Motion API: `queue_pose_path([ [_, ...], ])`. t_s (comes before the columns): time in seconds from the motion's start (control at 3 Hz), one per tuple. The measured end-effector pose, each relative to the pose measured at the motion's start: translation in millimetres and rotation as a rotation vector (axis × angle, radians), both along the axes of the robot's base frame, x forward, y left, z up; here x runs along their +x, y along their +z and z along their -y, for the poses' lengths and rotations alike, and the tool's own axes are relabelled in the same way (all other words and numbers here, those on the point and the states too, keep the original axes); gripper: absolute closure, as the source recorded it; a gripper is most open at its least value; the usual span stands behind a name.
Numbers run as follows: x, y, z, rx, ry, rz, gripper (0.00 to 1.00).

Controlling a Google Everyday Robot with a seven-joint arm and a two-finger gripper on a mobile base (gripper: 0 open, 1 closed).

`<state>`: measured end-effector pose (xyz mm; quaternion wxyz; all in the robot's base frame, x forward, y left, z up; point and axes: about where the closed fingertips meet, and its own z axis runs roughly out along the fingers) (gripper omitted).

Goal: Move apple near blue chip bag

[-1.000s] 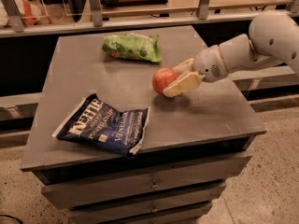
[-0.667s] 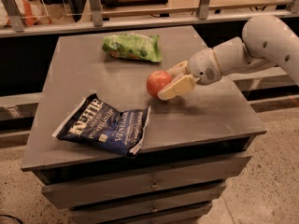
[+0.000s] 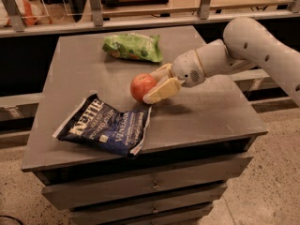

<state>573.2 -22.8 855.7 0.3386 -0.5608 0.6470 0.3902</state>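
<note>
Near the middle of the frame, the hand (image 3: 152, 86) pinched the apple (image 3: 140, 86) between its two fingers over the desk (image 3: 211, 114). The blue chip bag (image 3: 105, 127) lay flat just to the lower left, its corner near the apple.

We see the gripper (image 3: 149, 87) over the middle of the bench (image 3: 211, 114). Its pale cream fingers (image 3: 164, 90) look like smooth matt plastic, pressed on either side of the apple (image 3: 140, 84), whose skin is smooth with a soft sheen. The arm (image 3: 253, 46) has a smooth off-white shell, lightly glossy. The blue chip bag (image 3: 105, 128) is crinkled, shiny film, and the green bag (image 3: 133, 47) shows the same glossy wrinkled film. The bench top reads matt grey, flat and painted-looking.
</note>
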Motion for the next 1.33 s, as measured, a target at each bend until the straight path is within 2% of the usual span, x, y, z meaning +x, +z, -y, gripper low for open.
queue_pose_path([
  [0.67,-16,-6,-29,0.031,0.109,-0.017,1.00],
  [1.0,-21,-12,-38,0.017,0.149,-0.022,0.82],
  [1.33,-25,-15,-42,0.010,0.180,-0.028,0.58],
])
